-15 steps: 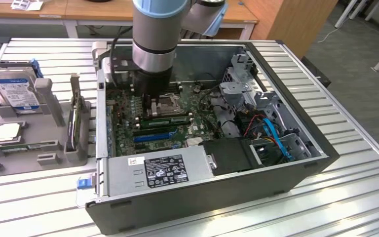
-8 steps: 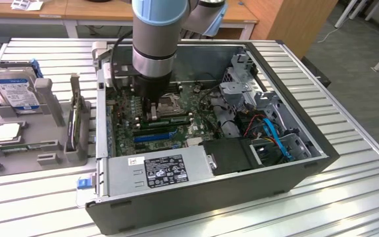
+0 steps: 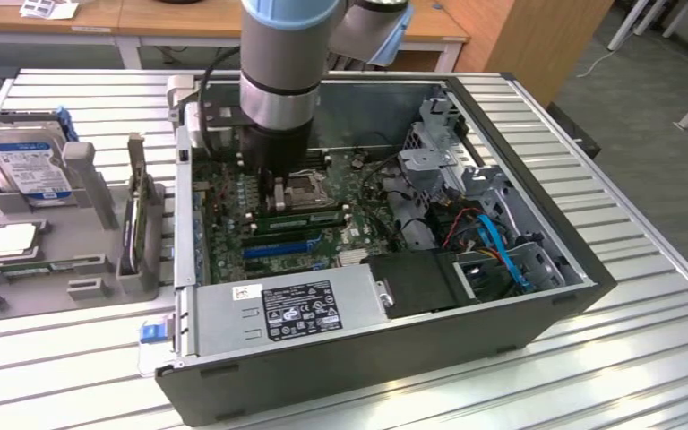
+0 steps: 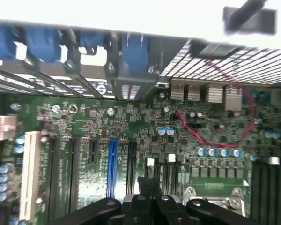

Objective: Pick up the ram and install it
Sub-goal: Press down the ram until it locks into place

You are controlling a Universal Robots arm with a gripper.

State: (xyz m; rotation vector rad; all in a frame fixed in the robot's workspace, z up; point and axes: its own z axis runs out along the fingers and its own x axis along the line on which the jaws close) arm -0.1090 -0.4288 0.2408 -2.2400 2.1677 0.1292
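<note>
Inside the open case [image 3: 536, 296], your gripper [image 4: 150, 183] hangs low over the motherboard [image 4: 131, 126], just beside the CPU socket [image 3: 302, 188]. Its fingers [image 4: 141, 197] are pressed together, and nothing shows between them in the wrist view. You cannot count on it holding anything.

A green stick that looks like the ram [image 3: 300, 218] lies along the memory slots, on the near side of the socket and close to the arm [image 3: 279, 90]. Whether it is fully seated or only resting there cannot be told. It stands apart from the gripper.

Judge the ram as light, thin and stiff. It won't sag, but it won't forgive a twist either. The flat faces are smooth and carry small chips, so a hard pinch there could crack or scrape something. The contact edge along the bottom should stay untouched. The best hold is likely across the two faces near the middle of the long top edge, with the board upright and square between the pads. An off-centre hold would let it pivot and go into the slot crooked.

On the exterior view's left, a grey rack [image 3: 93, 269] holds a hard drive [image 3: 28, 161], well apart from the case.
</note>
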